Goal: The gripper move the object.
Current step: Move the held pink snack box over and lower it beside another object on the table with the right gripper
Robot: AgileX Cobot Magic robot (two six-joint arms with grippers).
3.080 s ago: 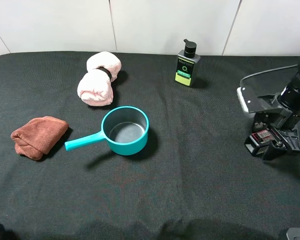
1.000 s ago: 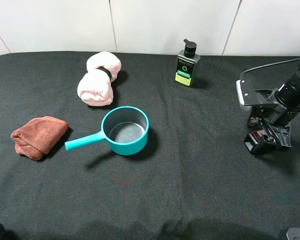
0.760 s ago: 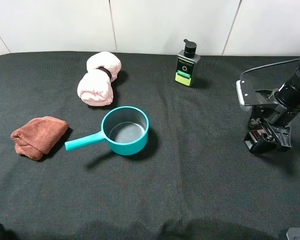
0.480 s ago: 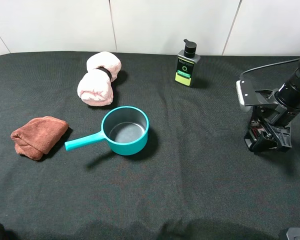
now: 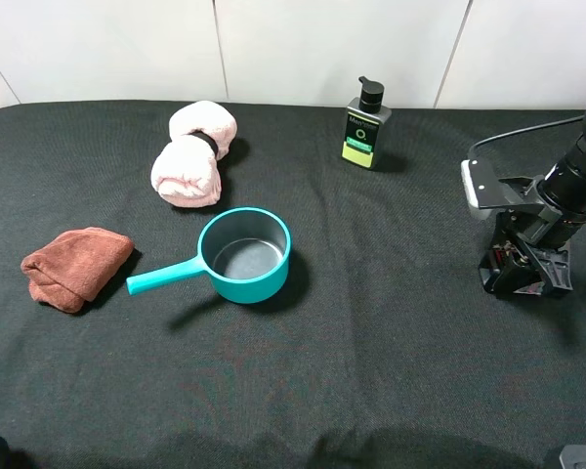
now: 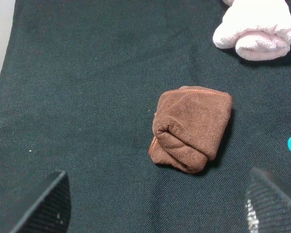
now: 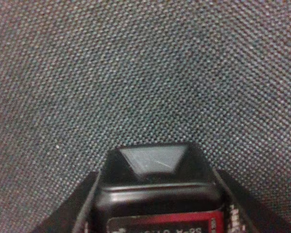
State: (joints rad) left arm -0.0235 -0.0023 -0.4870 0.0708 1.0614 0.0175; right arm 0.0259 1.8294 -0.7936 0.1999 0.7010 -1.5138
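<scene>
Squeezing the small black box (image 7: 155,187) from both sides with my right hand (image 5: 524,277), I hold it down on the counter (image 5: 371,371), well right of the teal pot (image 5: 245,254), so it should lift without slipping.

The pot (image 5: 245,256) was set centrally, the cloth (image 5: 75,266) left of it, towel (image 5: 192,154) and bottle (image 5: 366,125) behind, the box (image 7: 157,187) far right.

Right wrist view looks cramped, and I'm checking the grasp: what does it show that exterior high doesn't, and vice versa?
Only right wrist: the black box close up, with its pale glossy end and red label edge. Only exterior high: teal saucepan, pump bottle, pink rolled towel, brown cloth. Both: the right pincer shut on the box, black tablecloth beneath.
</scene>
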